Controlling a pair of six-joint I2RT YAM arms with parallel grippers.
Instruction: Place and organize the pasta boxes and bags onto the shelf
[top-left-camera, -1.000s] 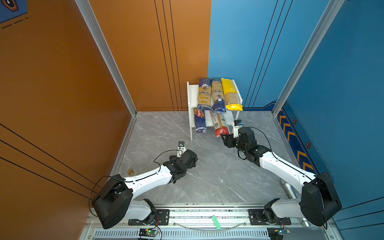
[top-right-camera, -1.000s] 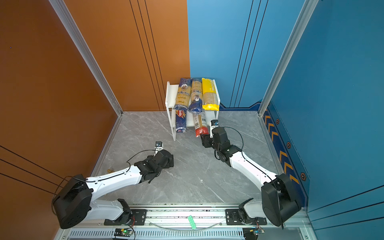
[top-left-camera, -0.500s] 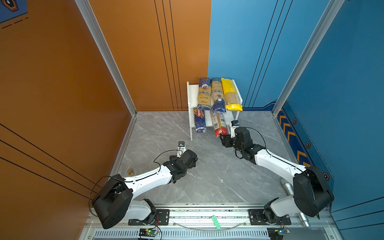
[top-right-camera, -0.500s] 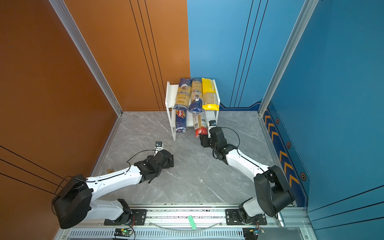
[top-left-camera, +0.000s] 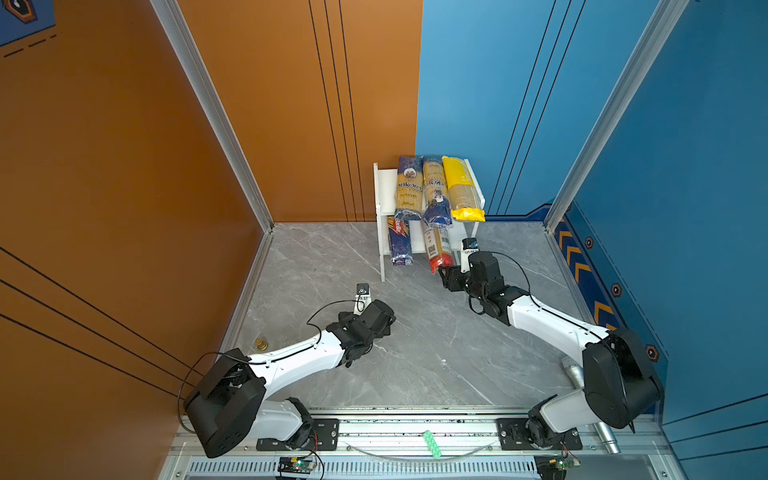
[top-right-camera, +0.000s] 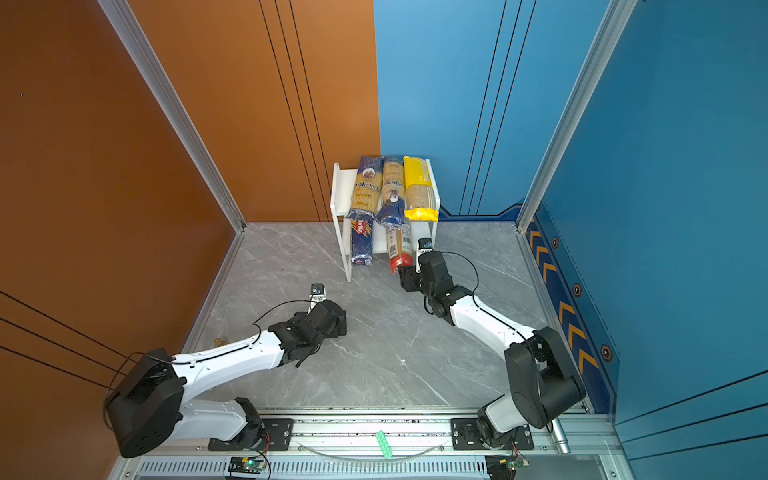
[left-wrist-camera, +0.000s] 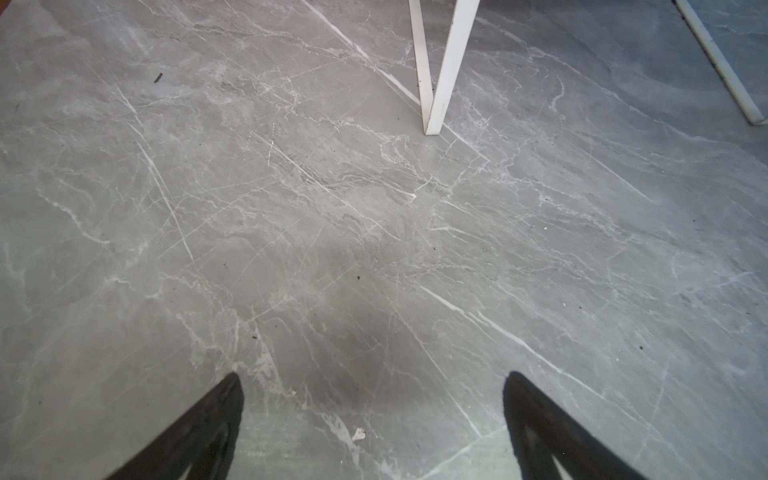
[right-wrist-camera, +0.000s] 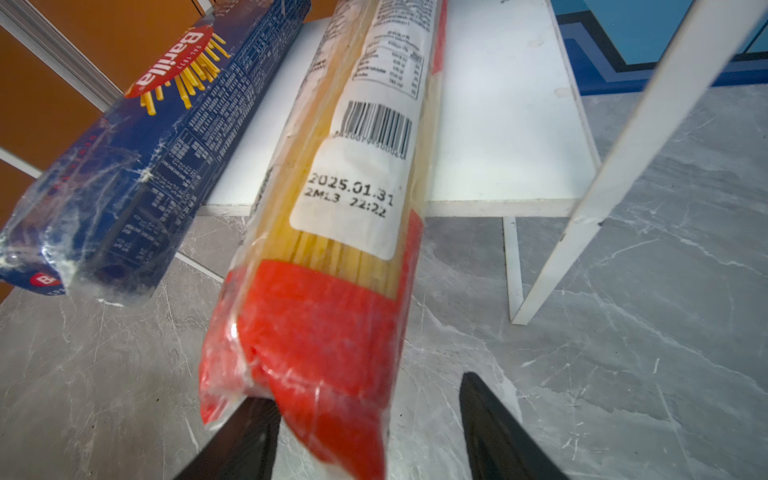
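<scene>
1. Right claw (right-wrist-camera: 362, 388): jaws apart, not clamped. The red near end of the clear red-ended pack (right-wrist-camera: 332, 232) sits between them.
2. One finger (right-wrist-camera: 249, 432) is partly covered by the pack's film, so I can't tell if it touches. The other finger (right-wrist-camera: 490, 424) stands clear, with floor showing in the gap.
3. The pack runs away from the claw onto the lower board of the shelf (right-wrist-camera: 498, 124). Its near end overhangs the front edge and its far end is cut off by the frame.
4. The Barilla pack (right-wrist-camera: 145, 166) lies beside it on the covered-finger side of the claw. It also overhangs and sits apart from the clear pack at the near end.
5. In a top view, above and beyond the right claw, the upper board holds two ankara packs (top-left-camera: 408, 187) (top-left-camera: 434, 187) and the yellow pack (top-left-camera: 461, 187) side by side. They hide the far halves of both lower packs.
6. Left claw (left-wrist-camera: 372, 376): jaws wide apart over bare grey floor (left-wrist-camera: 291, 208), nothing between them, and only the fingertips are in frame. A shelf leg (left-wrist-camera: 444, 62) stands well ahead.
7. In both top views the left claw's fingers are hidden under its wrist.
</scene>
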